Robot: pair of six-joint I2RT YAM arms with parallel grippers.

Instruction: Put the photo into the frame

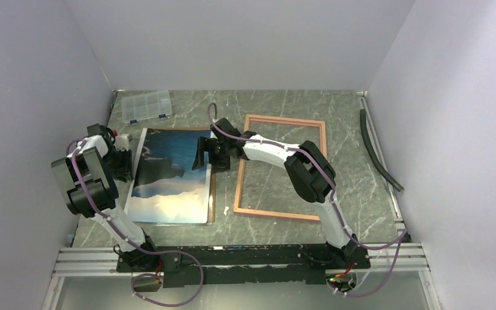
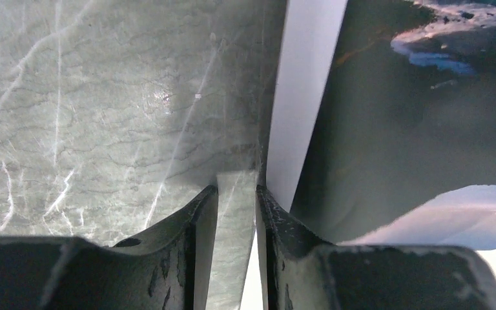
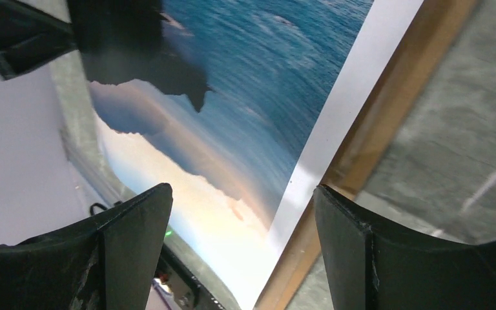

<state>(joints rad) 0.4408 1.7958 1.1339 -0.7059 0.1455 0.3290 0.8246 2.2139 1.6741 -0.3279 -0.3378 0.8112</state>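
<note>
The photo [image 1: 168,174] lies picture-side up on a brown backing board [image 1: 212,194] left of centre. The frame [image 1: 274,214] lies flat to its right, empty, with table showing through. My right gripper [image 1: 201,154] hovers over the photo's far right edge. In the right wrist view it [image 3: 242,194] is wide open and empty, above the photo's white border [image 3: 336,116] and the board [image 3: 374,123]. My left gripper [image 1: 121,169] is at the photo's left edge. In the left wrist view its jaws [image 2: 237,190] stand a narrow gap apart beside the photo's white border [image 2: 300,97].
A clear plastic compartment box [image 1: 146,106] sits at the back left. A black hose [image 1: 378,152] lies along the right wall. A small white and red object [image 1: 121,141] is by the left arm. Walls enclose the marble table [image 1: 355,194] on three sides.
</note>
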